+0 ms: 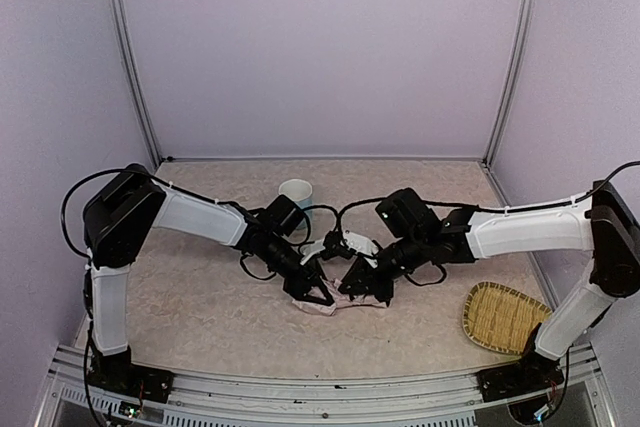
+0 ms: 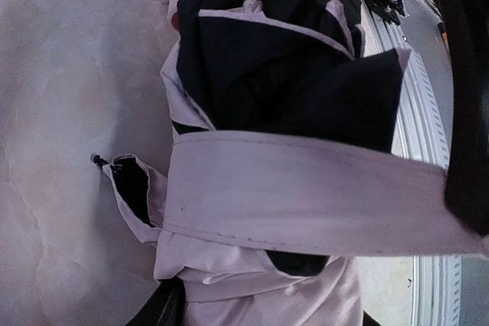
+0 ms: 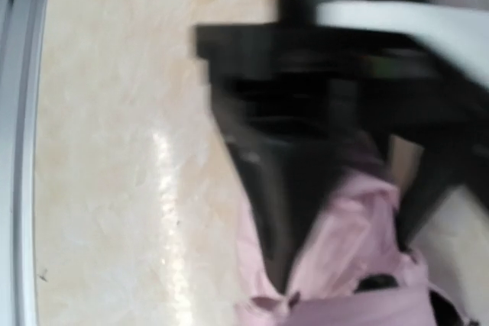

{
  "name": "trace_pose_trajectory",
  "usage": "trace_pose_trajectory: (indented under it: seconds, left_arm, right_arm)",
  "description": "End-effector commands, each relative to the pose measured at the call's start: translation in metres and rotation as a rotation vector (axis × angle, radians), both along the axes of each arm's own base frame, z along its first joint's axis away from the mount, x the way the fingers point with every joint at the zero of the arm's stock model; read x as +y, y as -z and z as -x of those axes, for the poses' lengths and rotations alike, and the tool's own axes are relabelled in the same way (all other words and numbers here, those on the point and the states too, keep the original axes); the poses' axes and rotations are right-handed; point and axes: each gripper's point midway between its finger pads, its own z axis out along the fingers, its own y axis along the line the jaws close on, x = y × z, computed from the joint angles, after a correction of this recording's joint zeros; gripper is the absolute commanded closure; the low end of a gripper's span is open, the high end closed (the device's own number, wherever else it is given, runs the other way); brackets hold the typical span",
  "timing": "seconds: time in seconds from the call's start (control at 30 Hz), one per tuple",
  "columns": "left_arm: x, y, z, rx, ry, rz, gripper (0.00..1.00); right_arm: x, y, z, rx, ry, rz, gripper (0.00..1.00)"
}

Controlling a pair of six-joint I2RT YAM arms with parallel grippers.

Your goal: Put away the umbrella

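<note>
The left pincer clamps the bundled pink umbrella on the bench, its strap pulled taut across; whether the right pincer grips anything cannot be told.

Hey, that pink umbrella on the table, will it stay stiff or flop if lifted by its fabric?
Probably flops: the umbrella shows loose, bunched fabric folds that would sag around a grip. Likely light, being mostly cloth. Its lumpy shape, bound by the strap, seems unlikely to roll.

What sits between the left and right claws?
The umbrella, pink fabric bunched, fills the gap between left claw and right claw; top external view shows it.
</note>
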Motion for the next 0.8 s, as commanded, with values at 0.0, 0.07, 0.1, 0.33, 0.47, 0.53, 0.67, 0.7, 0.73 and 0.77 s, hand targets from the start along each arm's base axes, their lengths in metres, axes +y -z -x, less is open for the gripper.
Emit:
trace_pose_trajectory:
  seconds: [0.0,0.07,0.1,0.33,0.47,0.53,0.67,0.7,0.73,0.77]
  left_arm:
    - [0.032,0.054,-0.037,0.062,-0.198,-0.225,1.0]
    - [0.035,0.059,-0.041,0.067,-0.209,-0.242,1.0]
    - [0.038,0.062,-0.043,0.068,-0.215,-0.252,1.0]
    - [0.049,0.069,-0.044,0.079,-0.217,-0.287,1.0]
    - [0.051,0.07,-0.047,0.1,-0.219,-0.286,1.0]
    - [0.051,0.07,-0.046,0.103,-0.21,-0.284,1.0]
    - [0.053,0.074,-0.041,0.111,-0.194,-0.293,1.0]
    - [0.055,0.076,-0.039,0.112,-0.187,-0.3,1.0]
    - [0.057,0.077,-0.038,0.113,-0.184,-0.307,1.0]
    - [0.058,0.079,-0.037,0.114,-0.178,-0.315,1.0]
  right_arm:
    - [0.031,-0.028,0.069,-0.084,-0.292,-0.056,1.0]
    - [0.028,-0.014,0.077,-0.078,-0.319,0.014,1.0]
    - [0.021,-0.001,0.08,-0.07,-0.322,0.076,1.0]
    - [-0.012,0.08,0.094,-0.175,-0.377,0.43,1.0]
    - [-0.032,0.121,0.102,-0.224,-0.433,0.611,1.0]
    - [-0.04,0.135,0.1,-0.244,-0.435,0.661,1.0]
    - [-0.055,0.152,0.084,-0.311,-0.384,0.762,1.0]
    - [-0.06,0.153,0.077,-0.345,-0.368,0.79,1.0]
    - [-0.065,0.155,0.073,-0.366,-0.361,0.811,1.0]
    - [-0.069,0.156,0.07,-0.389,-0.354,0.827,1.0]
